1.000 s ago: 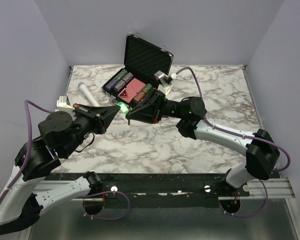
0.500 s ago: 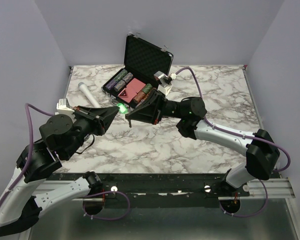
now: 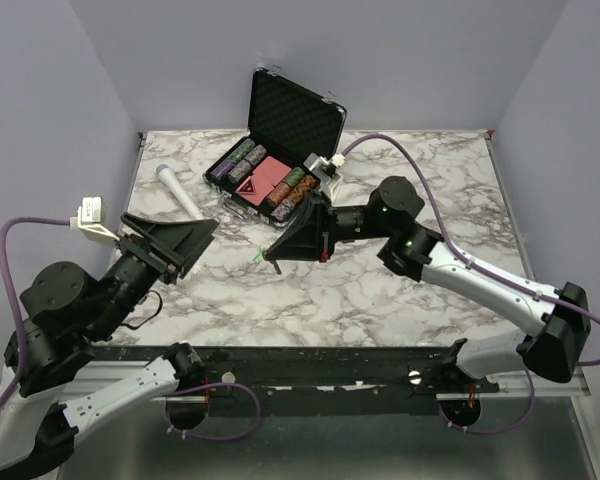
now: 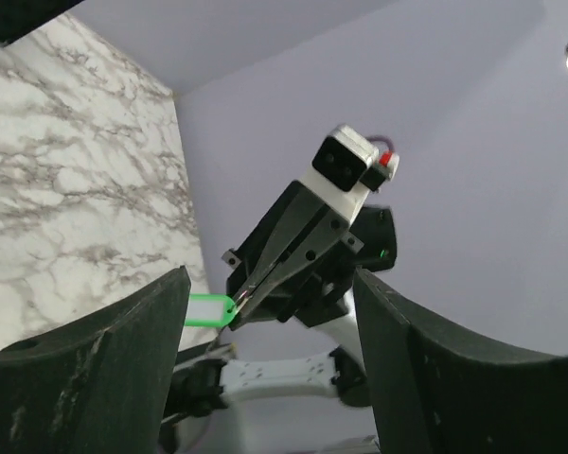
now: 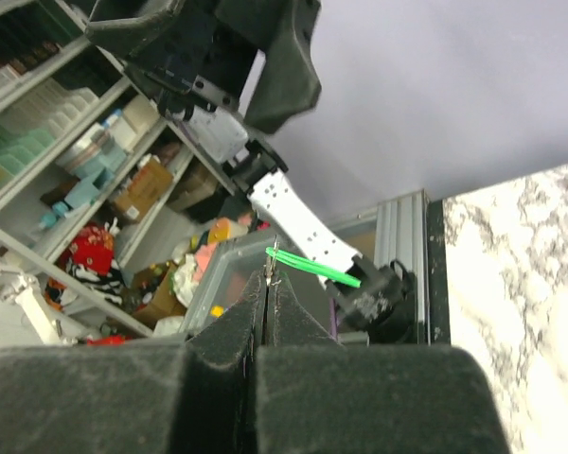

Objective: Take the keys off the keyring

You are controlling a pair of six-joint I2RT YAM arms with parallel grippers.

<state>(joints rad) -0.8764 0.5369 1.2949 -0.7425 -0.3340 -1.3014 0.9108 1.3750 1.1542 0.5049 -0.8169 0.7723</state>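
My right gripper [image 3: 271, 257] hovers over the middle of the marble table [image 3: 420, 180], shut on the keyring [image 5: 275, 253], a thin metal sliver poking out past its tips. The keys, a small bright green piece [image 3: 257, 258], hang from that ring just left of the tips. The right wrist view shows the green piece [image 5: 314, 269] edge-on above my right gripper [image 5: 268, 284]. My left gripper [image 3: 195, 246] stands apart to the left, open wide and holding nothing. In the left wrist view the green piece [image 4: 208, 309] shows between the spread fingers [image 4: 123, 369] of my left gripper [image 4: 272, 279].
An open black chip case [image 3: 292, 112] with poker chips and a red card stands at the back centre. A white microphone [image 3: 177, 191] lies at the back left. Storage shelves [image 5: 66, 142] fill the background of the right wrist view.
My left gripper opened, let go of the green piece and pulled back to the near left. My right gripper shut on the ring and carried it toward the table's middle.
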